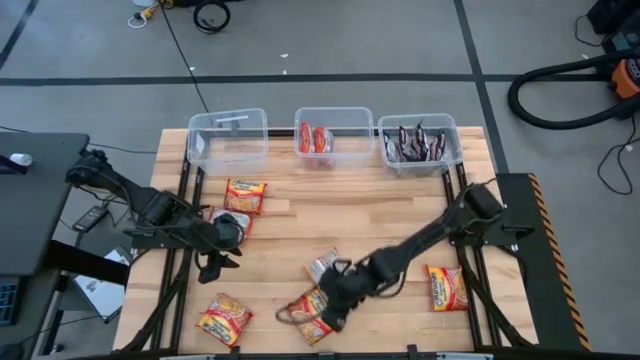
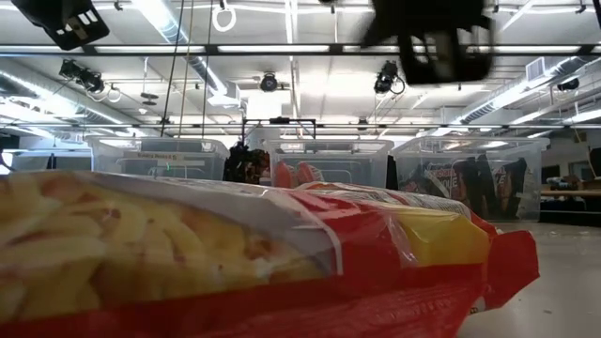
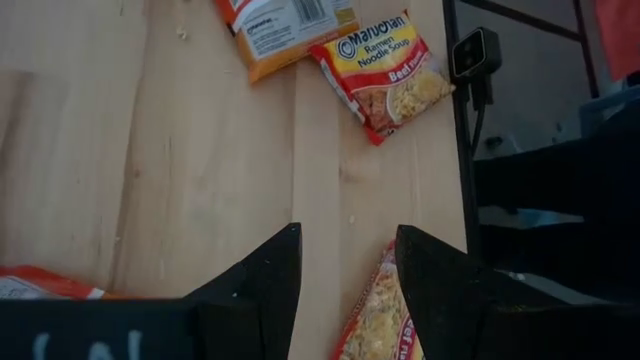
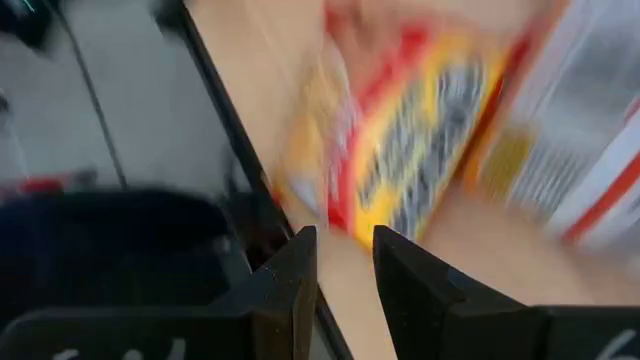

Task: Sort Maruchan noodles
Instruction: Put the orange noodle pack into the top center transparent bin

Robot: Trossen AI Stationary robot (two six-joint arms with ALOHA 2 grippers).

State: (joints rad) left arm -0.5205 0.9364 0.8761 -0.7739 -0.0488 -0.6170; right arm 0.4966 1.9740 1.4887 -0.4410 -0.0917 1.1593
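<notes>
Landmark: the middle clear bin point(image 1: 334, 133), centre of three along the far edge of the wooden table point(image 1: 380, 215).

- Middle bin: holds red-and-silver packets point(image 1: 319, 139)
- Bin to its right point(image 1: 419, 143): holds dark black-and-silver packets point(image 1: 416, 144)
- Bin to its left point(image 1: 228, 138): no packets visible inside
- Orange-yellow packet point(image 1: 245, 195): on the table, nearer the front than the left bin and to the landmark's left
- Second packet point(image 1: 228, 220): just in front of that one, looking close to the left claw from above
- Left claw point(image 1: 222, 246): high over the table, well in front of the landmark and to its left; fingers point(image 3: 262, 290) released, standing apart over bare wood, nothing between them
- Orange-yellow packet point(image 1: 224, 319): near the table's front edge, on the left
- Right claw point(image 1: 335, 300): near the front edge, roughly straight in front of the landmark; fingers point(image 4: 290, 280) part open with a narrow gap, nothing seen between them
- Packets by the right claw: one orange-and-red point(image 1: 308, 315) at its tip, one paler point(image 1: 322, 266) just behind it
- Packet point(image 1: 446, 287): front right, well apart from the landmark
</notes>
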